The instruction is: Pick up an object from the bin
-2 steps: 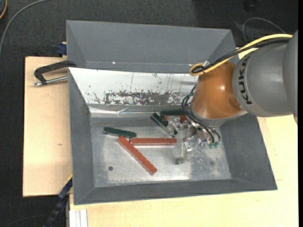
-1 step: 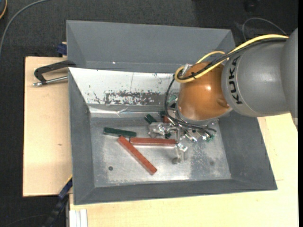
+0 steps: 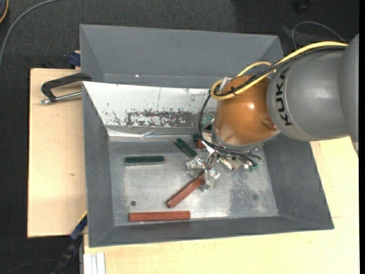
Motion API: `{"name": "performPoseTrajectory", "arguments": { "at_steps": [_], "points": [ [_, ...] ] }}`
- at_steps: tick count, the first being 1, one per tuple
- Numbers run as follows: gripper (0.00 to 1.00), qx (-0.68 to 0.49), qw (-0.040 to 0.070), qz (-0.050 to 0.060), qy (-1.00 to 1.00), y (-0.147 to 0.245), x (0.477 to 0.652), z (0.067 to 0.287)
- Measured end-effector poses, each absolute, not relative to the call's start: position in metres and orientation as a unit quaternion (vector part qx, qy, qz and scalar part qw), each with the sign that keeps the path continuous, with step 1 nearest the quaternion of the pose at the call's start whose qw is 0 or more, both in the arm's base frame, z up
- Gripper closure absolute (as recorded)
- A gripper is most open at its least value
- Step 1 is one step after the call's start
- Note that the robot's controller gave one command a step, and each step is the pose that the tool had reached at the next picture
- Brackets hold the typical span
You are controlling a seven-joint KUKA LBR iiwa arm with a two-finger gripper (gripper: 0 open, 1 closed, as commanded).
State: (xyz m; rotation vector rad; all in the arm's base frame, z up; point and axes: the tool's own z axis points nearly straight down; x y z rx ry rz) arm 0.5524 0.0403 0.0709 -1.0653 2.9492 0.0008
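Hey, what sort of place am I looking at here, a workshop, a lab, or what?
Probably a robotics lab: a KUKA arm reaches into a grey metal bin holding red-brown bars and dark green bars, with a loose cable on the floor.

One camera covered my workspace. It was mounted above the bin (image 3: 171,50) and looked down at a slight tilt to one side, so the far wall showed more of its face than the near wall. It stood close enough to frame the whole bin with a narrow margin. My arm (image 3: 319,96) entered from the frame's right.
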Motion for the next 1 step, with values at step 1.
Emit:
{"name": "performPoseTrajectory", "arguments": {
  "at_steps": [1],
  "points": [
    [1.00,-0.540,0.006,-0.002,0.841,0.0339,0.5795,0.2367]
  ]
}}
